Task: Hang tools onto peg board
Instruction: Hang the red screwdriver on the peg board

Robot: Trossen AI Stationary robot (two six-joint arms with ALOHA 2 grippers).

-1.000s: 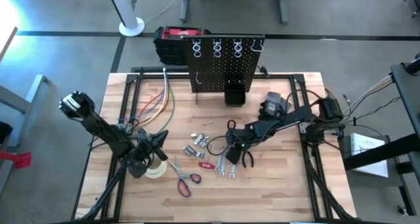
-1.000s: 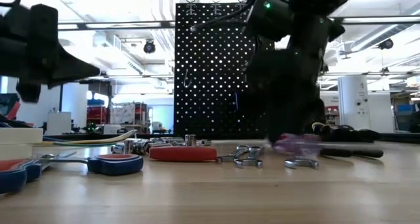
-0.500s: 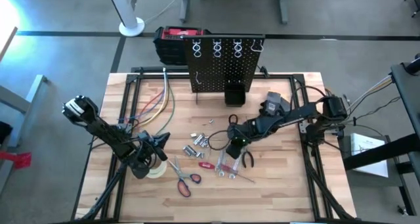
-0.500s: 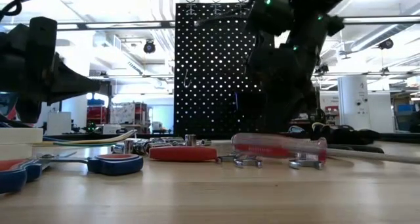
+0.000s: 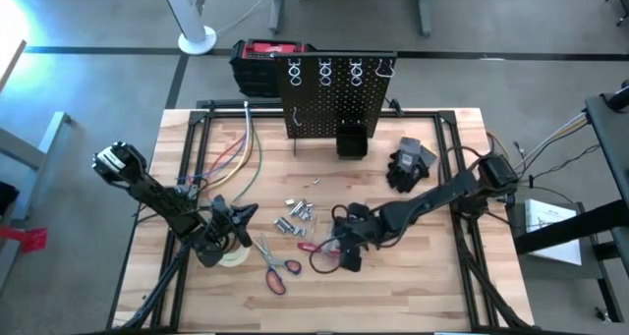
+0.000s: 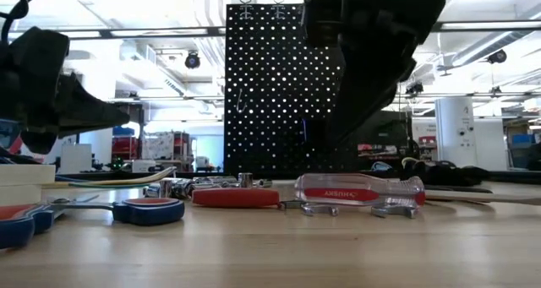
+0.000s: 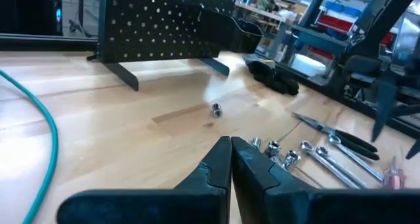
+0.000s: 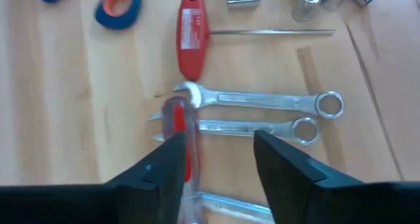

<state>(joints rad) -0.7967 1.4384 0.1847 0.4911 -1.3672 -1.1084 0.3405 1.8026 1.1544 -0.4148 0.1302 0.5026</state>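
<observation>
The peg board [image 5: 339, 94] stands upright at the table's far edge, silver hooks along its top. My right gripper [image 8: 220, 142] hangs open over three silver wrenches [image 8: 262, 100] and a clear-handled screwdriver [image 8: 176, 129], which lies across the wrenches [image 6: 389, 209] in the low view. Its handle runs under one finger, and I see no touch. A red-handled screwdriver [image 8: 192, 43], sockets [image 5: 295, 217], scissors [image 5: 278, 268] and pliers [image 7: 341, 135] lie on the wood. My left gripper [image 7: 231, 152] is shut on nothing at the table's left, near the tape roll [image 5: 234, 256].
A black glove [image 5: 408, 163] lies at the far right, right of the board's small black bin [image 5: 351, 141]. Coloured cables [image 5: 236, 148] run down the far left. A red-and-black toolbox [image 5: 260, 60] stands behind the board. Bare wood shows along the near edge.
My right gripper has gone toward the table's near edge and a little left, risen and rolled. The clear-handled screwdriver, a blur low at the gripper a second ago, now lies still across the wrenches.
</observation>
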